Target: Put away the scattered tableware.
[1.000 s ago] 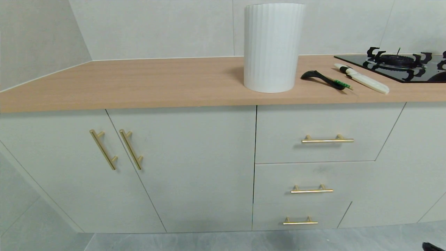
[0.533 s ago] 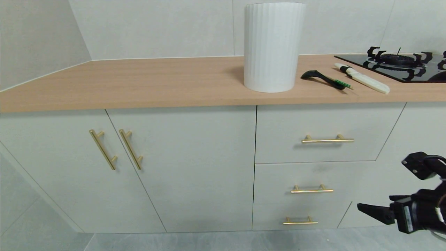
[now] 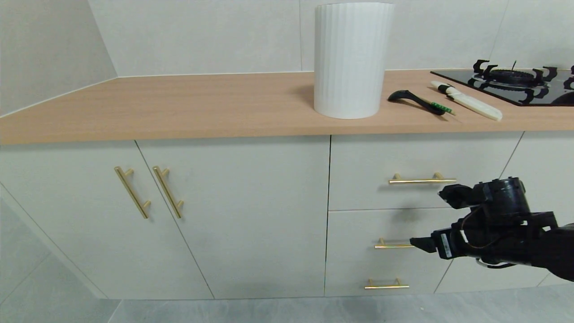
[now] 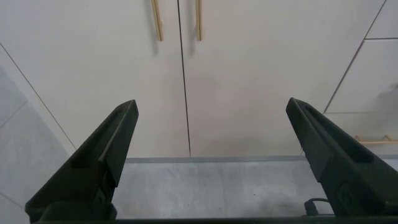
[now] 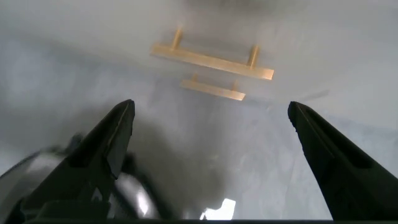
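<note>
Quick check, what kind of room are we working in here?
A home-style kitchen, most likely: a gas hob set in a wooden countertop, cabinet drawers below, and a white knife lying by the hob.

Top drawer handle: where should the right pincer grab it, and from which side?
Grip the top drawer handle at the bare bar between its two posts, coming straight from the front. It is a thin horizontal bar standing off the drawer front, so one finger goes above, one below. The right pincer is open.

Right of the tall white ribbed cylinder [image 3: 350, 63], the black glass hob [image 3: 493, 89] runs off the edge. Below the cylinder, the right pincer [image 3: 427, 218] covers one end of a brass drawer handle [image 3: 392, 245].
</note>
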